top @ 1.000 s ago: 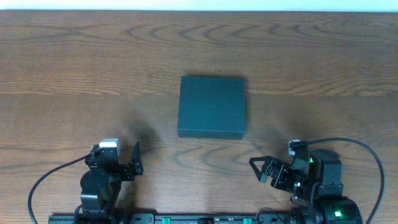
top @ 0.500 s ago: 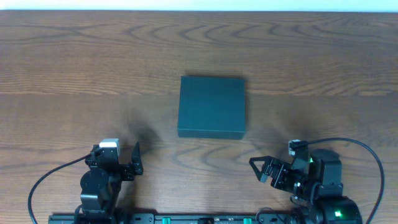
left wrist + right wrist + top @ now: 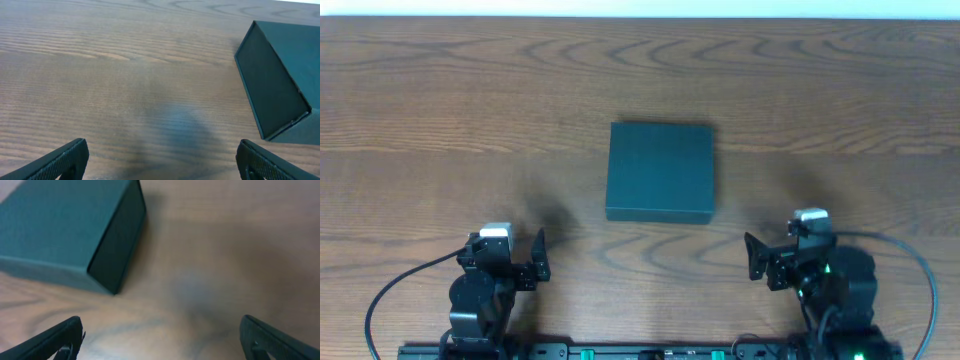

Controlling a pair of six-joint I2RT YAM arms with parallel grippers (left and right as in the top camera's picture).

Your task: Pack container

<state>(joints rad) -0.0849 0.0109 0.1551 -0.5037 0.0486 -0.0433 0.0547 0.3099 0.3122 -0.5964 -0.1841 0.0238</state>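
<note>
The dark teal-green container (image 3: 660, 171) sits shut in the middle of the wooden table. It also shows at the right of the left wrist view (image 3: 280, 75) and at the upper left of the right wrist view (image 3: 65, 230). My left gripper (image 3: 510, 262) is open and empty near the front edge, to the left of the container. In its wrist view (image 3: 160, 162) only bare wood lies between the fingers. My right gripper (image 3: 785, 262) is open and empty near the front edge, to the right of the container, with bare wood between its fingers (image 3: 160, 337).
The wooden table (image 3: 440, 120) spreads around the container. Black cables (image 3: 390, 290) loop beside both arm bases at the front edge. No snack packets show in any view.
The right arm has turned and its gripper has swung from pointing left to pointing toward the back of the table. The left arm and the container have not moved.
</note>
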